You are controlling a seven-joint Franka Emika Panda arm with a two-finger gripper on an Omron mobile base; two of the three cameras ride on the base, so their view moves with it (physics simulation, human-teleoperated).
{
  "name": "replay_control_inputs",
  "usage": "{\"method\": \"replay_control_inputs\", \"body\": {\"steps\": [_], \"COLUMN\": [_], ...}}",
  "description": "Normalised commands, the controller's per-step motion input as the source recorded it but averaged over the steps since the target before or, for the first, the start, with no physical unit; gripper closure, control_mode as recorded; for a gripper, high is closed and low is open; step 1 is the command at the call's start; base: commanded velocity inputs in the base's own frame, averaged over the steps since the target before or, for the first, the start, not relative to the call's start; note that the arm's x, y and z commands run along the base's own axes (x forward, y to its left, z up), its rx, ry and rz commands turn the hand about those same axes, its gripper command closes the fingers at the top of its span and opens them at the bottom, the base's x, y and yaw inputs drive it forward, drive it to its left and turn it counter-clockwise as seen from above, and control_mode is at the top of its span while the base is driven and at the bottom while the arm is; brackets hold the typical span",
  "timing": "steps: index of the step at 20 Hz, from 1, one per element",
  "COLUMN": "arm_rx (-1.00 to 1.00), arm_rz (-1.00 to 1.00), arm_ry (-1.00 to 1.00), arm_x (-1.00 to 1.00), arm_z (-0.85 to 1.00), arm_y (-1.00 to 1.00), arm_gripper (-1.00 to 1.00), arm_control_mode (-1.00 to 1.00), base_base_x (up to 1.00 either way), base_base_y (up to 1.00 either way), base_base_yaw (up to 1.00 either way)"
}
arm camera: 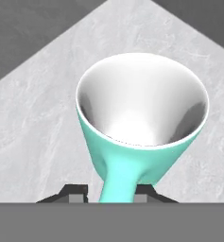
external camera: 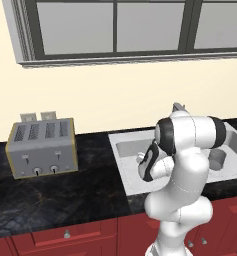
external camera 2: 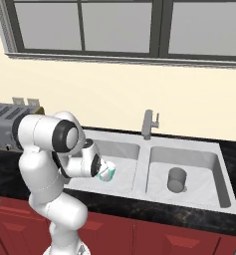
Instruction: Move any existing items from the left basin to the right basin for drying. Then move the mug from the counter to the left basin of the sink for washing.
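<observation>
The teal-and-white mug (external camera 2: 107, 173) hangs tilted low inside the left basin (external camera 2: 125, 148) of the sink. My gripper (external camera 2: 100, 170) is at its handle. In the hand view the mug (arm camera: 142, 108) looms large, mouth toward the camera, over the pale basin floor (arm camera: 38, 123). Its teal handle runs down between my gripper's (arm camera: 111, 194) two tips, with a small gap showing at the left fingertip (arm camera: 76, 193). The jaws stand slightly open around the handle. The dull-grey cup (external camera 2: 177, 179) lies on its side in the right basin (external camera 2: 204, 158), also seen as the cup (external camera: 217, 159) past my arm.
A grey faucet (external camera 2: 148, 124) rises at the middle back of the sink. A silver toaster (external camera: 42, 148) sits on the black counter (external camera: 65, 192) left of the sink. Red cabinets run below and a window is above the wall.
</observation>
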Motion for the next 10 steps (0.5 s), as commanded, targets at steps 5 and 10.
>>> {"method": "replay_control_inputs", "body": {"steps": [5,10], "arm_rx": [0.00,0.00], "arm_rz": [0.00,0.00], "arm_ry": [-0.07,-0.04], "arm_x": [-0.13,-0.08], "arm_z": [0.07,0.24], "arm_y": [0.01,0.06], "arm_gripper": [-1.00,-1.00], "arm_control_mode": [-1.00,-1.00], "base_base_x": [0.00,0.00], "base_base_y": [0.00,0.00], "base_base_yaw": [0.00,0.00]}}
